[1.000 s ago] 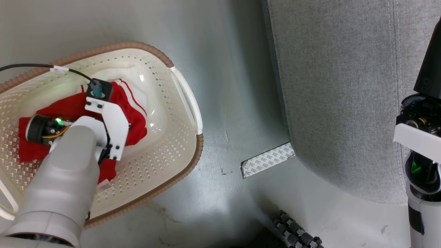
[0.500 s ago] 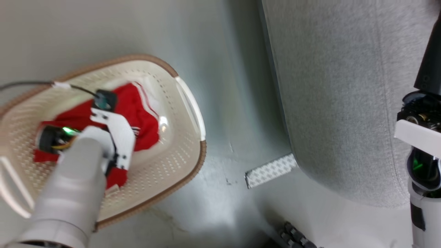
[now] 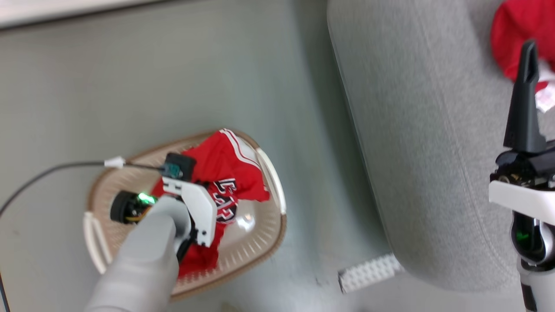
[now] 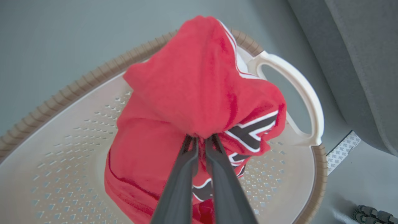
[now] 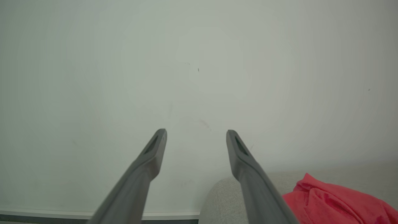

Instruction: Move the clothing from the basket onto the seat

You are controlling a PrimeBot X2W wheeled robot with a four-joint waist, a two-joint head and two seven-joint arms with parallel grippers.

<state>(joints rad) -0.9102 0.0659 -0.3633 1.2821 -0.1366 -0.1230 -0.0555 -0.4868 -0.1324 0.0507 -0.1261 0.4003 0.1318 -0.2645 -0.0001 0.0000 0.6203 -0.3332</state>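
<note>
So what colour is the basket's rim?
Brown, with a woven look; the left wrist view shows the basket rim best.

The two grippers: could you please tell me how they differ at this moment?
The left gripper is shut on the clothing, while the right gripper is open and holds nothing. The left gripper hangs above the basket; the right gripper is raised by the seat, where a red garment lies. Both have two long dark fingers.
</note>
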